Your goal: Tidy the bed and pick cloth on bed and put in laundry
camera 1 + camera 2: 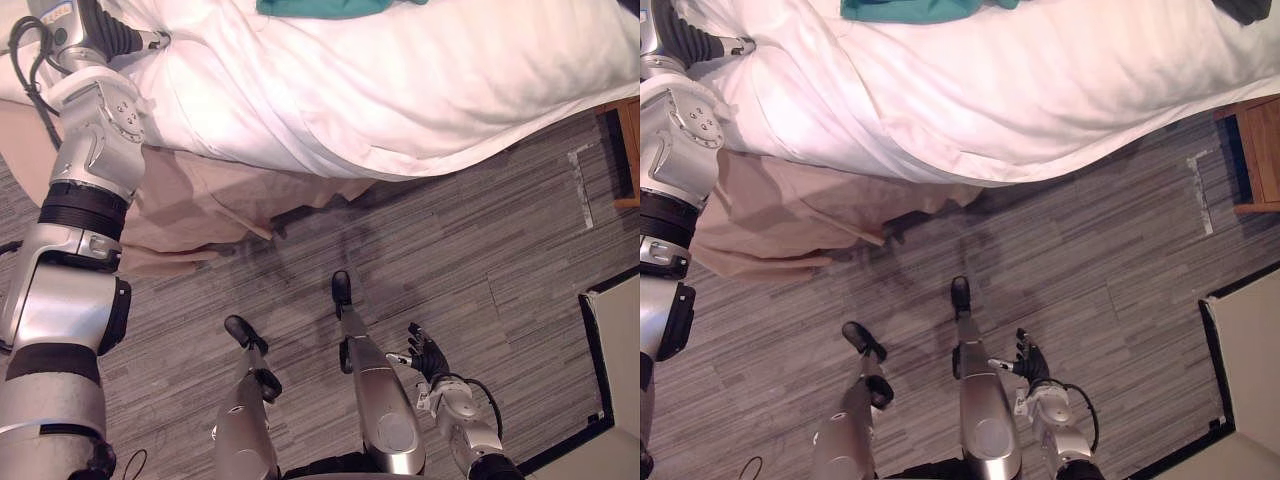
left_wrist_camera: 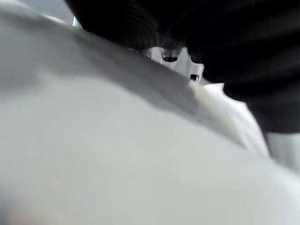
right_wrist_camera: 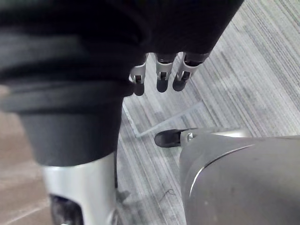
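Teal cloth [image 1: 320, 8] lies on the bed [image 1: 450, 80], rightward of the nearer left robot hand [image 1: 148, 41], whose grasp state is indeterminable.

The right hand [image 1: 428, 355] has silver fingers [image 3: 161, 68] ending in dark tips. Behind them a dark ribbed cover [image 3: 70, 70] wraps the back of the hand and the wrist, and beyond that runs a smooth silver-grey forearm [image 1: 465, 410]. The left hand [image 1: 125, 38] wears the same dark ribbed cover, which meets a pale grey joint housing [image 1: 100, 120] dotted with small round screws. Further back come a black ribbed band [image 1: 85, 205] and rounded silver-grey shells [image 1: 60, 300] split by black rings.
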Controlling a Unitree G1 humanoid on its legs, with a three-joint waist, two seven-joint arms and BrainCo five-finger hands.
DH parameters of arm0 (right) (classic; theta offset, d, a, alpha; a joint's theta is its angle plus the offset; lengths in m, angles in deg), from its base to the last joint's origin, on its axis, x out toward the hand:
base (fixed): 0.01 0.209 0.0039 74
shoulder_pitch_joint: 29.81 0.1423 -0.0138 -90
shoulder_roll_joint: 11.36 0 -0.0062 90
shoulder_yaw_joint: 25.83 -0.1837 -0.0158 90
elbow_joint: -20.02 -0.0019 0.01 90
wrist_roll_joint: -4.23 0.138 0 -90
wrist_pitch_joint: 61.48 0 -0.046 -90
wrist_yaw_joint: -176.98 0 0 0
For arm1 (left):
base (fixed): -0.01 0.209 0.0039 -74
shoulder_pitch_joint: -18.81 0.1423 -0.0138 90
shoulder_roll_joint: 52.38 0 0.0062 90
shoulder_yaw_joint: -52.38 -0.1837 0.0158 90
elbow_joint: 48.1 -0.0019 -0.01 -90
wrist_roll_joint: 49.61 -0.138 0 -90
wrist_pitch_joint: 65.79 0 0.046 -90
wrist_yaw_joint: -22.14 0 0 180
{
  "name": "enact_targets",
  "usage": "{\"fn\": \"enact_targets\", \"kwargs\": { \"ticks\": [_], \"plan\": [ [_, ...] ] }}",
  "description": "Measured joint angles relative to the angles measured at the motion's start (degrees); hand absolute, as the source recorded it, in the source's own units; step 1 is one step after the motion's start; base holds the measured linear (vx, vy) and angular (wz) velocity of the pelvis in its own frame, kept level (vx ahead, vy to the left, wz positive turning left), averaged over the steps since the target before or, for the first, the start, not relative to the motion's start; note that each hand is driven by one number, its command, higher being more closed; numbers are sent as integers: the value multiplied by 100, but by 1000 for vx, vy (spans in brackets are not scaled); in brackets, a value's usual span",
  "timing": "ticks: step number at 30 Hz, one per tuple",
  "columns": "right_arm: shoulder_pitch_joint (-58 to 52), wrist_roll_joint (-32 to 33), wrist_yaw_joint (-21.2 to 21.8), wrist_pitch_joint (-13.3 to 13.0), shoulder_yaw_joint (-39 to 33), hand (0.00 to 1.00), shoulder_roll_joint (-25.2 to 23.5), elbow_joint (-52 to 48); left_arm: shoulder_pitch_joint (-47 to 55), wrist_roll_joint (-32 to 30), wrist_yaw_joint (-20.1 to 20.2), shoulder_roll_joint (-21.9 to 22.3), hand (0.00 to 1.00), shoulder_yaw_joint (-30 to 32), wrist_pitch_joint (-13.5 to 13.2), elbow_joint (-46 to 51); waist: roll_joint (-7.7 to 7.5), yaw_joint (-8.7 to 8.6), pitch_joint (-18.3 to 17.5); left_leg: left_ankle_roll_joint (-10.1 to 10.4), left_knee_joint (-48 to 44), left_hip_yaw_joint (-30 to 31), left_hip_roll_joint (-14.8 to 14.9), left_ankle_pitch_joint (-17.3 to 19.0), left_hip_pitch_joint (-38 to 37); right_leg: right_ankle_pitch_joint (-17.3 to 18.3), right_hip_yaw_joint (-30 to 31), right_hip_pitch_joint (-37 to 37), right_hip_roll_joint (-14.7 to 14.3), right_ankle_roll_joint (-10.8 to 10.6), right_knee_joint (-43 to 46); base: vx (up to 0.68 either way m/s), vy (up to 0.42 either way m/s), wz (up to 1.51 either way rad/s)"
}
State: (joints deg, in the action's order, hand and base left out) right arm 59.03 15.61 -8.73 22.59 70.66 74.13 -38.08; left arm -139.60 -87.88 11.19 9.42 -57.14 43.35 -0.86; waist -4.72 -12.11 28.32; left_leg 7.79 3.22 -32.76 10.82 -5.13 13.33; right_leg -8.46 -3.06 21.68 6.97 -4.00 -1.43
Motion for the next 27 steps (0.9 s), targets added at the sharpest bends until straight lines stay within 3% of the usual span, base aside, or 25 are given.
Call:
{"fn": "enact_targets", "kwargs": {
  "ticks": [2, 4, 6, 7, 9, 11, 12, 14, 18, 21, 26, 27],
  "plan": [
    [-2, 69, -45, 12, -284, 0, 25, 8, 224, 31, 158, 0, 100, 45, -77, 4, 15, 11, -5, 2, 49, 10, -6, 1, -184, 0, -45, -224, 1, -3, -56, 43, 8, 4],
    [-4, 250, -155, 23, -739, 0, 85, -13, 678, 264, 237, 2, 100, 324, -358, 27, 33, 19, -13, 21, 82, 34, -4, 18, -421, 24, -140, -527, 7, -37, -108, 39, 12, 6],
    [-136, 337, -216, 77, -1307, 0, 276, -242, 1620, 565, 240, 37, 100, 918, -858, 307, 93, 49, -42, 35, 67, 31, 22, 30, -755, 35, -240, -901, 4, -51, -130, 58, 7, 11],
    [-206, 374, -229, 89, -1483, 0, 330, -321, 1929, 622, 238, 87, 100, 1076, -982, 386, 129, 68, -65, 35, 58, 29, 36, 30, -833, 37, -284, -987, 1, -54, -132, 60, 1, 19],
    [-496, 461, -227, 213, -2146, 0, 603, -401, 3180, 835, 213, 499, 100, 1624, -1393, 641, 320, 261, -404, 45, 56, 13, 76, 55, -1048, 76, -394, -1280, -25, -99, -161, 55, -4, 22],
    [-595, 446, -204, 256, -2473, 0, 702, -405, 4008, 956, 218, 751, 100, 1820, -1483, 835, 396, 307, -682, 60, 56, 26, 78, 106, -1186, 130, -459, -1506, -27, -131, -249, 49, -10, 16],
    [-655, 436, -197, 257, -2726, 0, 745, -442, 4747, 1062, 230, 928, 0, 1865, -1485, 1100, 432, 350, -921, 95, 60, 27, 73, 149, -1351, 209, -490, -1687, -23, -119, -277, 70, -18, 11],
    [-812, 281, -207, 301, -3203, 0, 851, -651, 6024, 1106, 344, 1317, 0, 1869, -1471, 1731, 502, 465, -1428, 127, 114, 76, 60, 173, -1551, 395, -583, -1878, -24, -108, -209, 58, -26, 11],
    [-984, -273, -212, 461, -4014, 0, 1124, -1121, 7130, 1175, 398, 1806, 0, 2282, -1354, 2167, 561, 522, -2008, 139, 276, 327, 18, 178, -1739, 785, -813, -2047, -40, -130, 95, 17, -17, 30],
    [-994, -648, -174, 689, -4423, 0, 1641, -1325, 7646, 1370, 375, 1931, 0, 2626, -1308, 2032, 541, 527, -2295, 142, 302, 517, -7, 181, -1770, 870, -931, -2157, -6, -141, 159, 34, -13, 26],
    [-533, -903, 139, 781, -4382, 0, 2300, -1575, 8164, 1605, 337, 2131, 0, 2771, -1173, 1170, 491, 565, -2494, 140, 300, 645, -49, 179, -1770, 868, -1022, -2177, 34, -145, 169, 54, 1, 11],
    [-211, -892, 255, 784, -4124, 100, 2513, -1575, 8212, 1744, 290, 2225, 0, 2815, -1172, 845, 453, 585, -2521, 143, 277, 664, -46, 173, -1767, 863, -1049, -2181, 35, -141, 170, 40, -10, 7]
  ]
}}
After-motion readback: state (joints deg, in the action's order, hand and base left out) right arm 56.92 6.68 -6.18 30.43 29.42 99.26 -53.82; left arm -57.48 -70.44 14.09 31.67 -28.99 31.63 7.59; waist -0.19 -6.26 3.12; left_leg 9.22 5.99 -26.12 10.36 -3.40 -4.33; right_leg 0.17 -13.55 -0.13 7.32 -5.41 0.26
